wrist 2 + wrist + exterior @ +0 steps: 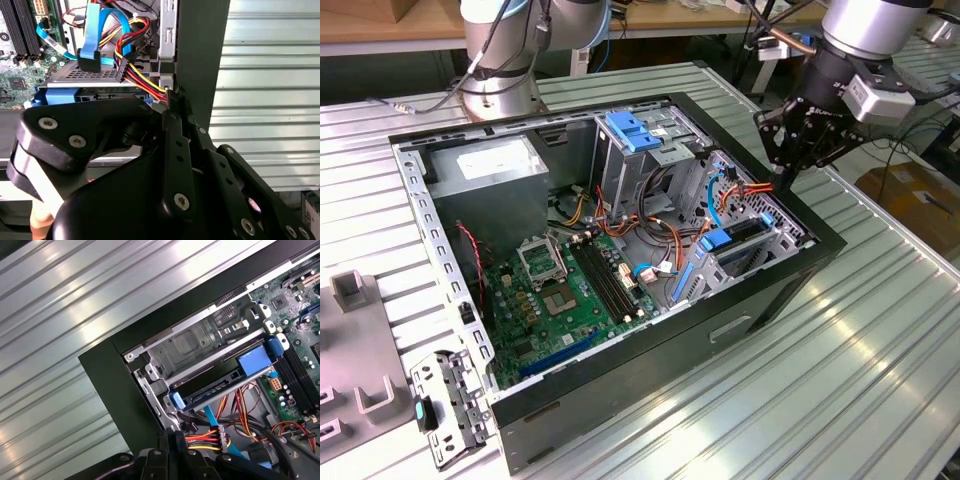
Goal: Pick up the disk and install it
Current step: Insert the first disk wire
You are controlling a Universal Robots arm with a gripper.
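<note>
The disk (740, 235), dark with bright blue rails, lies flat in the lower drive bay at the corner of the open computer case (820, 250) on the exterior view's right. In both wrist views the disk (215, 388) (85, 93) sits inside the metal cage. My black gripper (783, 178) hangs just above the case's rim by that bay, fingers nearly closed, with a power cable bundle between them. In both wrist views the gripper (172, 97) (172, 434) has its tips on the red, yellow and black power cable bundle (135, 75).
A paler blue slotted bracket (635, 130) tops the upper drive cage. The green motherboard (570, 290) and power supply (485, 165) fill the case. A second robot's base (500, 60) stands behind it. Grey fixtures (360, 380) lie at the exterior view's left on the ribbed metal table (880, 340).
</note>
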